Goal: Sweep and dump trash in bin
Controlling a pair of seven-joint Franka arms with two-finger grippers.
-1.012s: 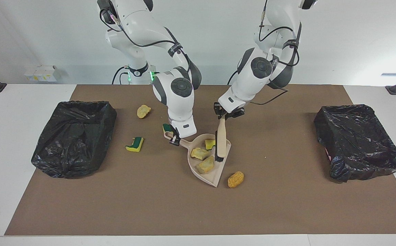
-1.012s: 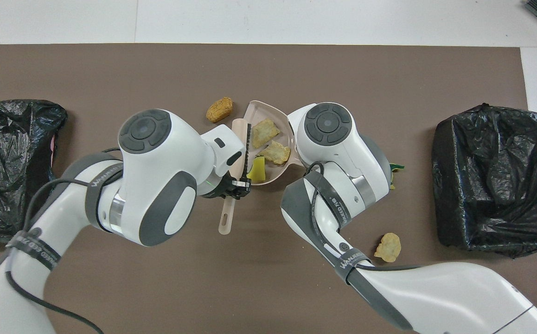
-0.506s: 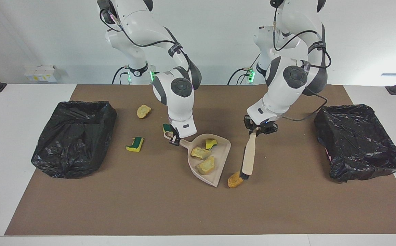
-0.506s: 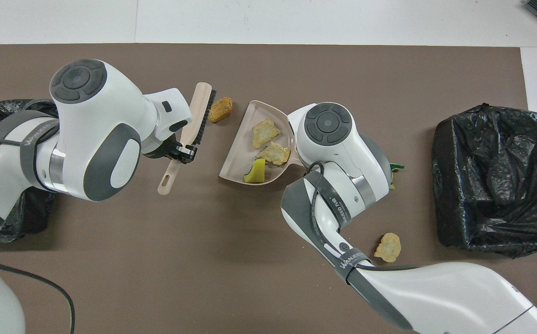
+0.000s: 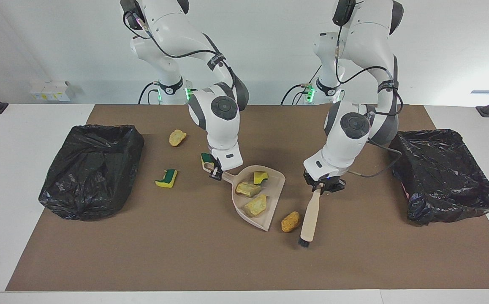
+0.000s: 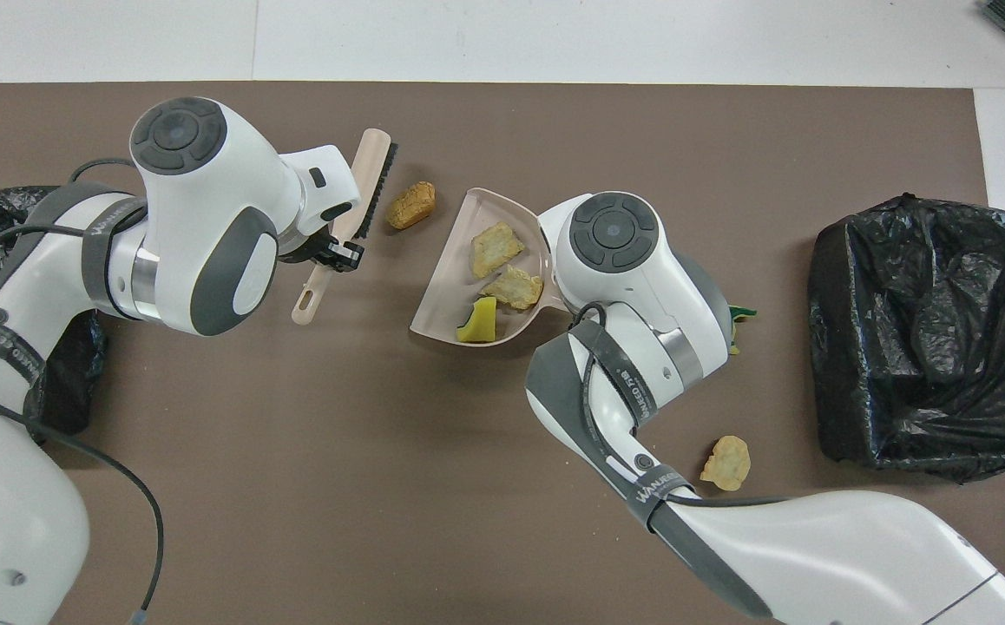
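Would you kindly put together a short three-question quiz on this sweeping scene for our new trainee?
1. How many sponge chunks lie in the dustpan?
2. True or false: the orange chunk already lies in the dustpan.
3. Which pincer holds the brush: A) left pincer, B) right pincer?

Key: 1. One. 2. False; it lies on the mat between the dustpan's open edge and the brush. 3. A; the right pincer is shut on the dustpan's handle.
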